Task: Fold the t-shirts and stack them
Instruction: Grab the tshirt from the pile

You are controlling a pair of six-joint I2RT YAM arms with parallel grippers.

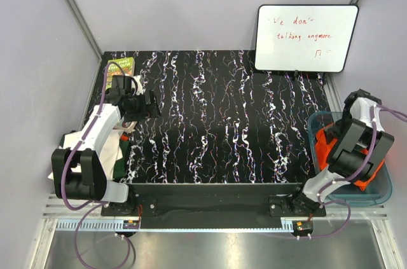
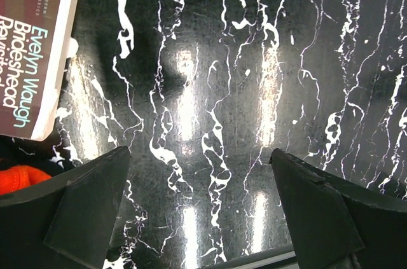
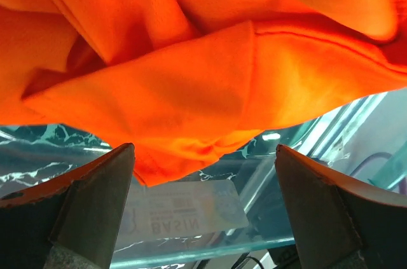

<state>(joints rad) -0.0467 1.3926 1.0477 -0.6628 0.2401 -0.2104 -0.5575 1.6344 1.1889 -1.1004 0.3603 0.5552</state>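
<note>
Over the tub (image 3: 337,145), your right gripper (image 3: 203,202) hangs open close to the bunched orange shirt (image 3: 191,91). Pinch several folds and it may drag out tangled. Left gripper (image 2: 200,208) open, empty, near the book (image 2: 35,46).

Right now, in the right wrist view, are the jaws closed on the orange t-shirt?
No, the jaws stand wide apart, and the orange t-shirt lies loose in the blue tub.

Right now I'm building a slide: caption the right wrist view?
Open right gripper hovering above a crumpled orange t-shirt inside the translucent plastic tub.
</note>
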